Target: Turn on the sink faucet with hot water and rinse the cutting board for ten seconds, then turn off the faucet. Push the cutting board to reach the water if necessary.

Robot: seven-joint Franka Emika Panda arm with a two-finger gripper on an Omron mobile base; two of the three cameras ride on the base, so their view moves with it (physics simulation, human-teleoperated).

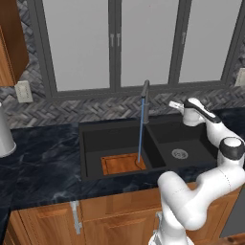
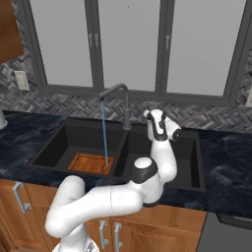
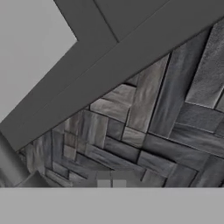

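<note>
The dark grey sink faucet [image 1: 145, 89] [image 2: 126, 104] stands behind the divider of the black sink [image 1: 91, 143] [image 2: 54, 147]. A thin blue stream of water [image 1: 140, 129] [image 2: 104, 133] runs from its spout onto the right end of the orange-brown cutting board [image 1: 119, 164] [image 2: 88, 163], which lies flat in the large basin. My gripper [image 1: 173, 104] [image 2: 147, 116] hovers just right of the faucet stem, over the sink's back rim. It points at the tiled wall. In the hand view its fingertips [image 3: 103, 179] sit together, shut on nothing.
The smaller basin has a round silver drain [image 1: 179, 154]. Dark marble counter [image 1: 43, 158] runs on both sides. A white object [image 1: 4, 136] stands at the far left. A herringbone backsplash [image 3: 153, 131] and a grey window frame [image 3: 109, 57] rise close behind the faucet.
</note>
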